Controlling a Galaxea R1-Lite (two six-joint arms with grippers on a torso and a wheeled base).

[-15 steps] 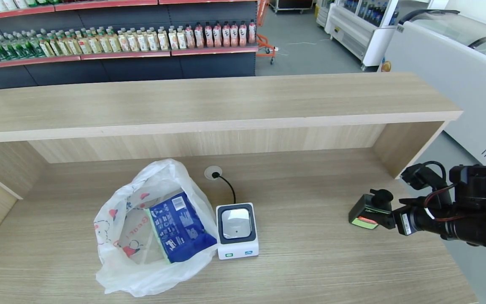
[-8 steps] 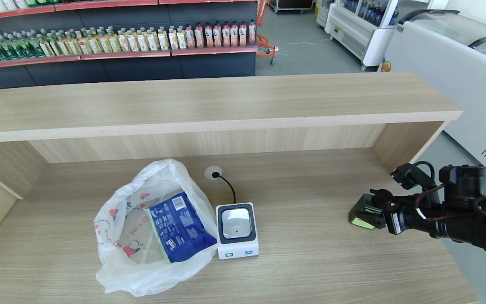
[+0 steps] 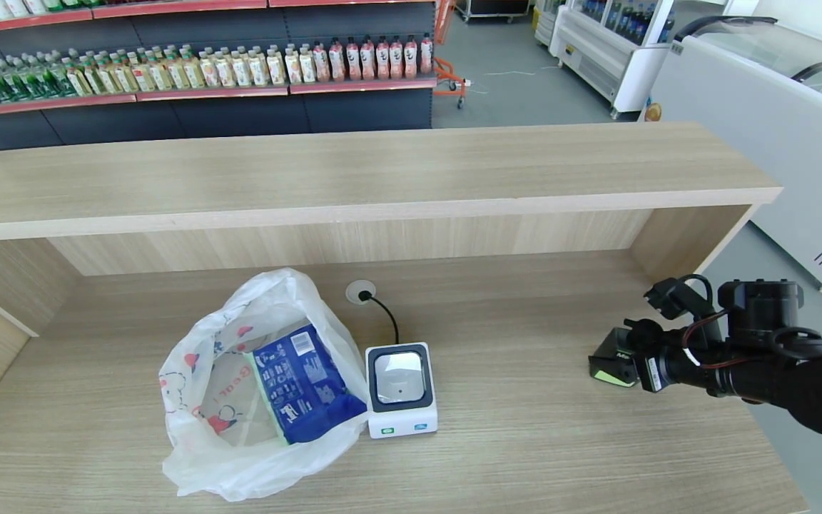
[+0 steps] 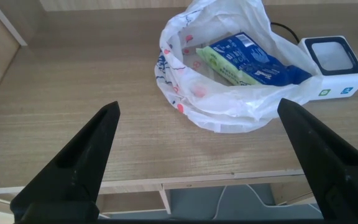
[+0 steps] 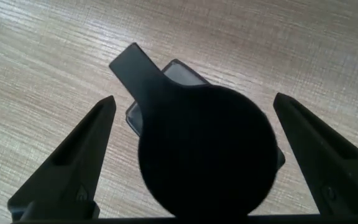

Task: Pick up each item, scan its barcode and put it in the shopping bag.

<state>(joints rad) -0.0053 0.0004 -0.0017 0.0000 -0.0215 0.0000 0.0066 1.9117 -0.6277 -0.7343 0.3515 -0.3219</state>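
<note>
Wood-grain desk point(image 3: 525, 442). White plastic shopping bag point(image 3: 190, 400) with red cartoon print at 8 o'clock. Blue packet point(image 3: 304, 385) inside, barcode label up, print too small to read. Barcode scanner point(image 3: 400, 389) just beside bag, at its 3 o'clock. Small black box point(image 3: 609, 365), green edge, on desk well out at scanner's 3 o'clock. Right hand point(image 5: 194, 106) over box, fingers apart, nothing clamped. Left hand point(image 4: 197, 107) fingers apart, above desk's near edge.

The shopping bag point(image 3: 184, 442) lies on the counter point(image 3: 525, 442), touching the left side of the scanner point(image 3: 400, 389), with a packet point(image 3: 304, 385) inside it. Behind the scanner sits a cable port point(image 3: 361, 291). Well to the scanner's right lies a small box point(image 3: 607, 365), seemingly between the fingers of the right gripper point(image 5: 194, 115).
</note>
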